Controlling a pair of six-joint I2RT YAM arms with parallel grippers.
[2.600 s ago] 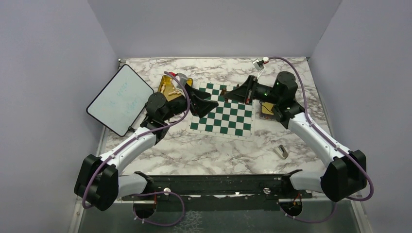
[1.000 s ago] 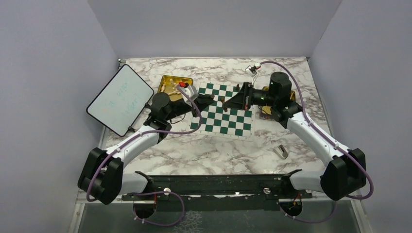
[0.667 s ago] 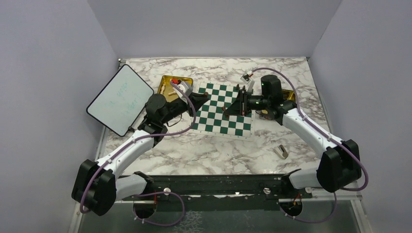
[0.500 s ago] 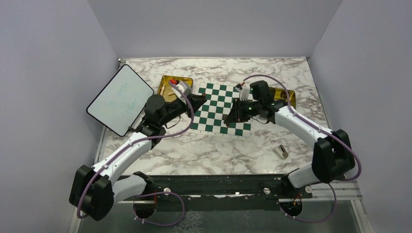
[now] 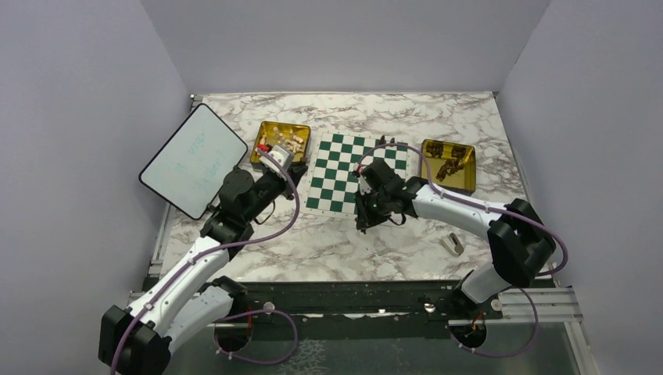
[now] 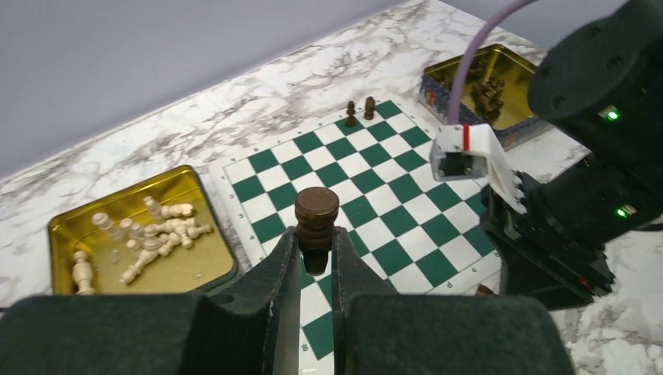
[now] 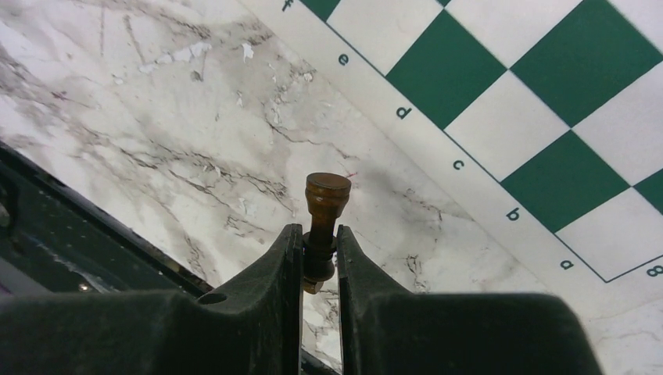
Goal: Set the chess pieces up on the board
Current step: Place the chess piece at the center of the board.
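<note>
The right gripper [image 7: 317, 234] has swung to the near edge of the board [image 5: 344, 168], clamped on the stem of a dark pawn [image 7: 327, 194]; the left gripper [image 6: 314, 238] pinches a dark ringed piece [image 6: 316, 209] at the board's left edge. Light, stiff, slick, tippy: grip the waist

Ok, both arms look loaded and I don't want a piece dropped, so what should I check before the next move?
1. Left fingers shut on the stout dark piece: ok.
2. Right fingers shut on the slim dark piece: ok.
3. Slim dark piece over a square of the board: not ok, it hangs over the marble table beside the board's lettered edge.
4. Which square lies under the stout dark piece: cannot tell.
5. The two dark pieces on the board's far row stand upright: ok.
</note>
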